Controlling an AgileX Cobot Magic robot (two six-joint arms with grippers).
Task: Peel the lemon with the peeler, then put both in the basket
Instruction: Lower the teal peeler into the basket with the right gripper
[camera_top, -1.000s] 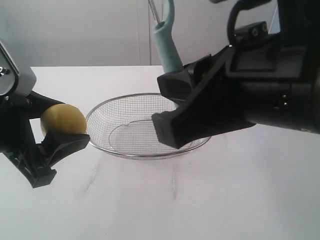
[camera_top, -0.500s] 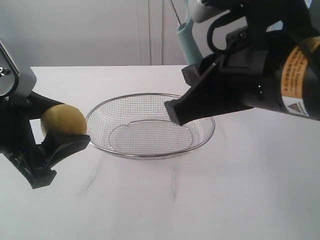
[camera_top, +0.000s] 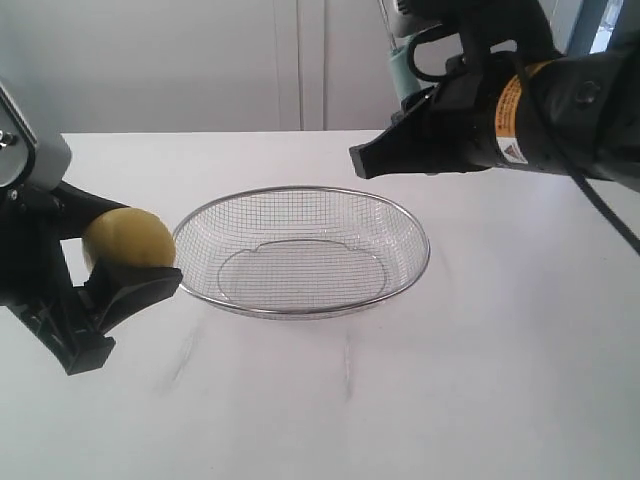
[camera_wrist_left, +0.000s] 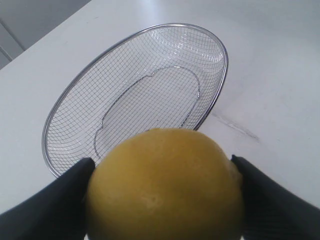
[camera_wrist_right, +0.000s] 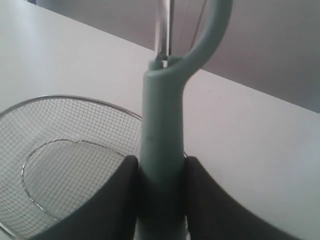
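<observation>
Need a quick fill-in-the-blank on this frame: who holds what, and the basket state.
1. The left gripper is shut on the ____.
2. The right gripper clamps the pale teal handle of the ____.
3. The wire-mesh basket is ____.
4. In the exterior view, the held fruit hangs to the ____ of the basket.

Missing words: lemon; peeler; empty; left.
</observation>
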